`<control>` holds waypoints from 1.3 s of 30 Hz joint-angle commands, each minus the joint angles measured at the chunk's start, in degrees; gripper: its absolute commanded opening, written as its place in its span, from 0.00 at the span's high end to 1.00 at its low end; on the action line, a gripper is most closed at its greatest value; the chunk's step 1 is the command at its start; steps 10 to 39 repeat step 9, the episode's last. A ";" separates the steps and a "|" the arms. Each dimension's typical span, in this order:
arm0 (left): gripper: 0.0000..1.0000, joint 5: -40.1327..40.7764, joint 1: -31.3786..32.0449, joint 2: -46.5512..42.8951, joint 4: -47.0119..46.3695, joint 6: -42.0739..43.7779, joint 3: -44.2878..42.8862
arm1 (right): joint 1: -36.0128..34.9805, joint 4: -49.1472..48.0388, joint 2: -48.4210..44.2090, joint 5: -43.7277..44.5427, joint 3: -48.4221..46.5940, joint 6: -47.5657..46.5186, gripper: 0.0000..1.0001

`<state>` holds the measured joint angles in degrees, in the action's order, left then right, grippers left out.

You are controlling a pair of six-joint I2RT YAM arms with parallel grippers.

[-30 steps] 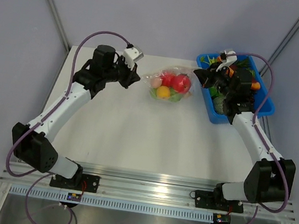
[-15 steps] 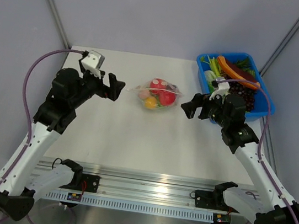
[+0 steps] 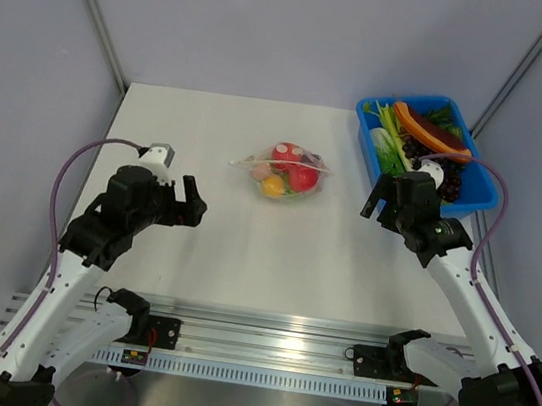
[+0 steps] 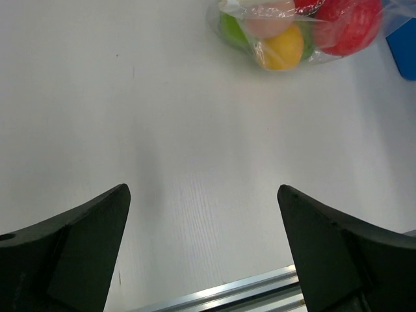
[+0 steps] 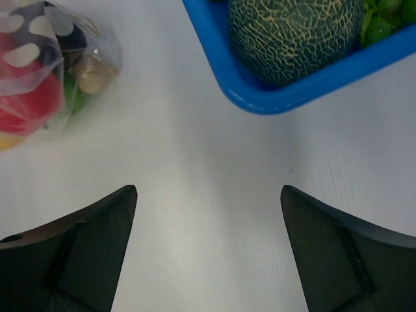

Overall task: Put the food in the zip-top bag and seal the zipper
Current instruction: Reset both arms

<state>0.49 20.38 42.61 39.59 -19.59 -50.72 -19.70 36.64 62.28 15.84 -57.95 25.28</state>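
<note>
Lying toward the far edge of the table [image 3: 243, 260], about midway between its left and right edges, the clear bag [image 3: 309, 162] already holds the toy food [image 3: 300, 178]: red, yellow and green pieces and one red cap with white spots. The zipper strip [image 3: 246, 163] runs across the bag's middle, over the toys. From where I stand I cannot tell whether it is pressed shut.

The left gripper [image 4: 201, 195] hangs over bare table nearer the left edge with its jaws spread wide and nothing between them. The right gripper [image 5: 208, 192] is just as wide and empty, between the bag and the blue tray [image 3: 484, 198] at the far right corner, where a netted melon [image 5: 292, 32] sits.

I would expect the bag to be light, thin and slippery, its film crumpling under any squeeze, while the hard, glossy pieces inside roll and shift the weight. The zipper's ends look like the sensible hold, being the stiffest part; the bulging belly would likely slide away.

No brand, label or readable writing shows on the bag, the tray or the toys.
</note>
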 commanded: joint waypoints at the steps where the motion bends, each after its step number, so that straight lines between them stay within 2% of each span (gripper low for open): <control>1: 0.01 2.67 -0.17 -3.41 -0.66 -1.76 0.27 | 0.10 2.82 -2.25 3.67 1.17 2.49 0.00; 8: 0.01 2.32 -0.17 -3.15 -0.22 -1.24 0.62 | 0.11 -1.04 -6.64 3.06 5.48 2.32 0.01; 39: 0.01 2.49 -0.17 -3.23 -0.22 -1.41 0.71 | 0.19 -1.05 -6.73 2.97 5.31 2.32 0.00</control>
